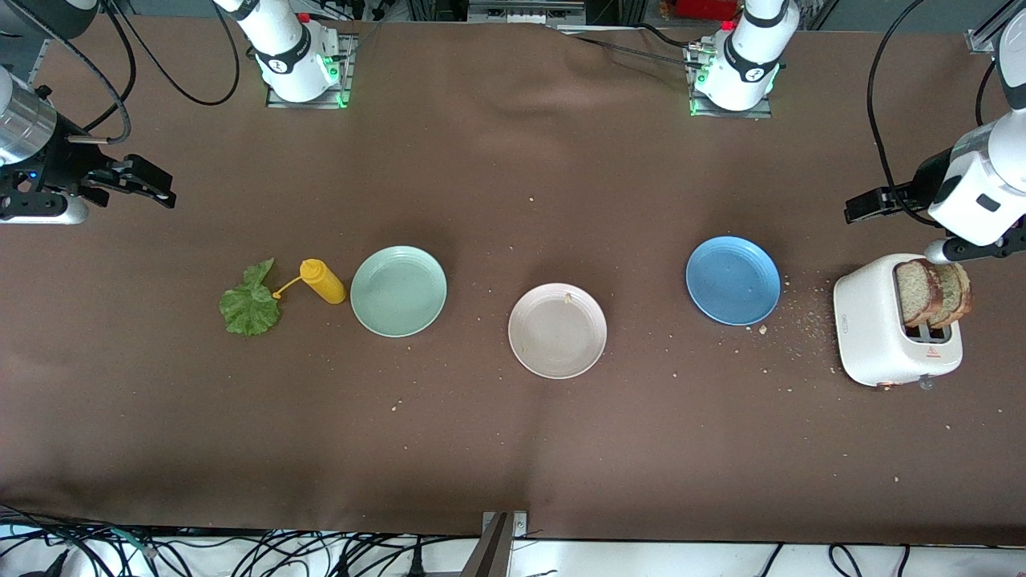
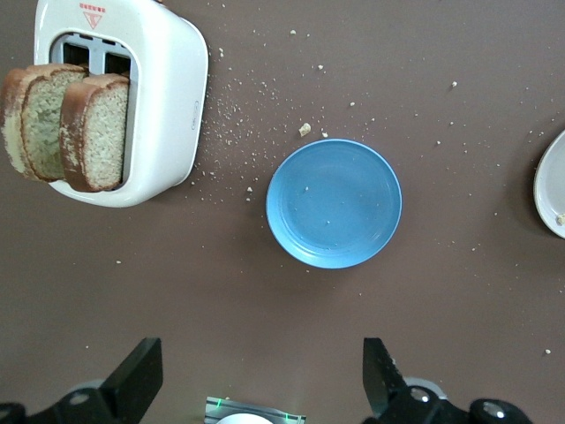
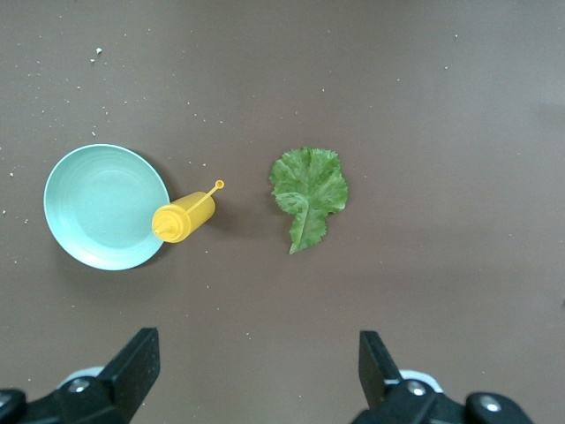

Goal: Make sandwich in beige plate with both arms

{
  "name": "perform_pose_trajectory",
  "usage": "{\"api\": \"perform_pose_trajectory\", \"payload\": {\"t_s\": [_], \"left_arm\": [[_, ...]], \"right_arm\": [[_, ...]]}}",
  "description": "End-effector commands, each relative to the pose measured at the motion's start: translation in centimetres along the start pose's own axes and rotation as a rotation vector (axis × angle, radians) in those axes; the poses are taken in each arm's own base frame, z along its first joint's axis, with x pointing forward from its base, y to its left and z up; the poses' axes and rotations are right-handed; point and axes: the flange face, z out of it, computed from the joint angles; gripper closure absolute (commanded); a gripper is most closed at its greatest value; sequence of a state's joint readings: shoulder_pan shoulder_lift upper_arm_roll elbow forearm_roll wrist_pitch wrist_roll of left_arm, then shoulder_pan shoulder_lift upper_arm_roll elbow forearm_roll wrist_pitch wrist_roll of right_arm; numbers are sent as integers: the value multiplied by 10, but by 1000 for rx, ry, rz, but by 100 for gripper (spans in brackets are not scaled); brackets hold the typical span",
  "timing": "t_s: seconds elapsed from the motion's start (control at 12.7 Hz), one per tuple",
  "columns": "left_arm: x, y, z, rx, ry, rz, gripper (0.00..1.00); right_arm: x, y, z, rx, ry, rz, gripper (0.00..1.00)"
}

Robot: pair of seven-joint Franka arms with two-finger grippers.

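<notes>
The beige plate [image 1: 553,340] sits mid-table, bare but for a crumb; its edge shows in the left wrist view [image 2: 549,177]. Two brown bread slices [image 1: 934,292] stand in a white toaster [image 1: 870,328] at the left arm's end, also in the left wrist view [image 2: 93,132]. A green lettuce leaf [image 1: 251,300] lies flat at the right arm's end, also in the right wrist view [image 3: 309,194]. My left gripper [image 1: 859,210] [image 2: 260,349] is open and empty over bare cloth beside the toaster. My right gripper [image 1: 160,186] [image 3: 257,340] is open and empty over bare cloth beside the leaf.
A yellow squeeze bottle [image 1: 322,280] stands upright between the leaf and a mint-green plate [image 1: 398,308]. A blue plate [image 1: 733,288] sits between the beige plate and the toaster. Crumbs dot the brown cloth round the toaster.
</notes>
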State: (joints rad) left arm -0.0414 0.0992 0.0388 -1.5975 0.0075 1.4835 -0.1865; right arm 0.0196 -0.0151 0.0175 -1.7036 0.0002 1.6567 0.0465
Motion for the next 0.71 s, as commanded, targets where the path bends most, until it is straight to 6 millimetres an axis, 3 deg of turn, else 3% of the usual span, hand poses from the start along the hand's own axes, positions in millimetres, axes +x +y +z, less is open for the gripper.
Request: {"api": "perform_pose_trajectory", "payload": {"t_s": [0.0, 0.4, 0.63], "left_arm": [[-1, 1, -4, -29, -11, 9, 0], [1, 2, -2, -28, -16, 12, 0], [16, -11, 30, 11, -130, -6, 0]], "right_arm": [[1, -8, -5, 12, -4, -2, 0], [-3, -15, 0, 7, -42, -20, 0], [4, -16, 11, 13, -63, -21, 0]]}}
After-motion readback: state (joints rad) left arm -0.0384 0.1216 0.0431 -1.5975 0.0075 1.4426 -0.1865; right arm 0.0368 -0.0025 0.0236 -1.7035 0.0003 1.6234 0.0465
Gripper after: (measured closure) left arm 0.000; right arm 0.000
